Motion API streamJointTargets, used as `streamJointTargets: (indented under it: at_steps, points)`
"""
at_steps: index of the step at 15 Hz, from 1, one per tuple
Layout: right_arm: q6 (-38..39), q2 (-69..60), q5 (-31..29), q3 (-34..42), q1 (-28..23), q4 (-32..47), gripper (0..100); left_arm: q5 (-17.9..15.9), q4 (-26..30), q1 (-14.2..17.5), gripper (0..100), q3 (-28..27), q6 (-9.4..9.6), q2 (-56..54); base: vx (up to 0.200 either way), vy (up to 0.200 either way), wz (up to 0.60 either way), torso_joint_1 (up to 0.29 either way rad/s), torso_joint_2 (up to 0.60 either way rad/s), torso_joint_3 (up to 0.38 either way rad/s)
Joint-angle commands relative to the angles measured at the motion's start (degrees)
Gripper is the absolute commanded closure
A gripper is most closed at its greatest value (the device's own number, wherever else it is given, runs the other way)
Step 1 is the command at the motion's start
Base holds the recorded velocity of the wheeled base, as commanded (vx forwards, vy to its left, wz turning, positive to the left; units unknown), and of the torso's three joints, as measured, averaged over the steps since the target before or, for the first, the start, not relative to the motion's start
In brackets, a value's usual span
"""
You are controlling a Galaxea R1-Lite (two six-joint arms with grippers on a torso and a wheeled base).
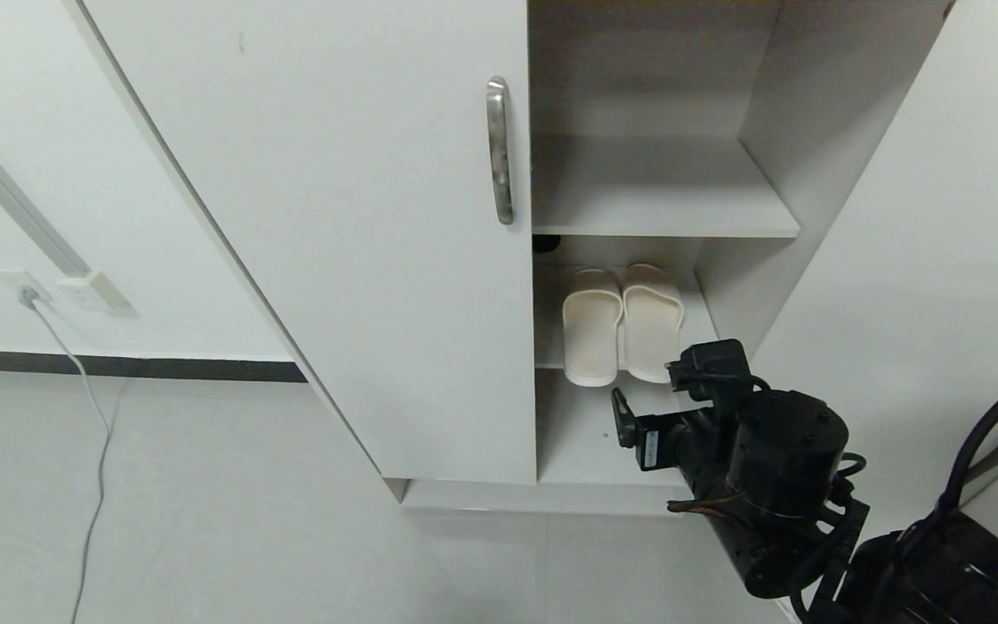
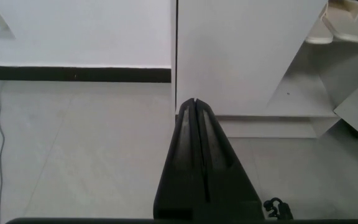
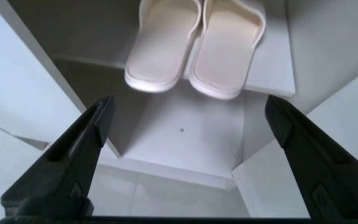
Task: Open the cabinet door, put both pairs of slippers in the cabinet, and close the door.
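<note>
Slippers (image 1: 629, 325) lie side by side inside cabinet (image 1: 811, 113).

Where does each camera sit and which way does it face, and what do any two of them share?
Head view: on the robot's head, facing forward and down at the cabinet and slippers; the right arm shows.
Left wrist view: on the left wrist, facing floor and closed door; the shut left gripper shows.
Right wrist view: on the right wrist, facing into the cabinet's open side; the open right gripper shows.
Shared: every view shows the slippers on their shelf.
</note>
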Motion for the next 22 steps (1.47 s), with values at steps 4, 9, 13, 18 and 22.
streamJointTargets:
  at_steps: [4,9,13,18,22]
  points:
    - [0.0,0.3,-0.1,0.2,0.0,0.0,0,-0.1,0.0,0.0,100,0.0,-0.04,0.1,0.0,0.0,0.0,0.0,0.0,0.0]
    - [-0.1,0.5,0.0,0.9,0.1,0.0,0,-0.1,0.0,0.0,100,0.0,-0.04,0.1,0.0,0.0,0.0,0.0,0.0,0.063]
    - [-0.1,0.7,0.0,0.9,0.1,0.0,0,-0.1,0.0,0.0,100,0.0,-0.04,0.1,0.0,0.0,0.0,0.007,0.0,0.196]
    - [0.1,1.4,0.0,0.9,0.3,-0.1,0,-0.2,0.0,0.0,100,0.0,-0.04,0.1,0.0,0.0,0.0,0.003,0.0,0.049]
    - [0.1,1.8,0.0,0.8,0.3,-0.1,0,-0.1,0.0,0.0,100,0.0,-0.3,0.1,0.0,0.0,0.0,0.0,0.0,0.0]
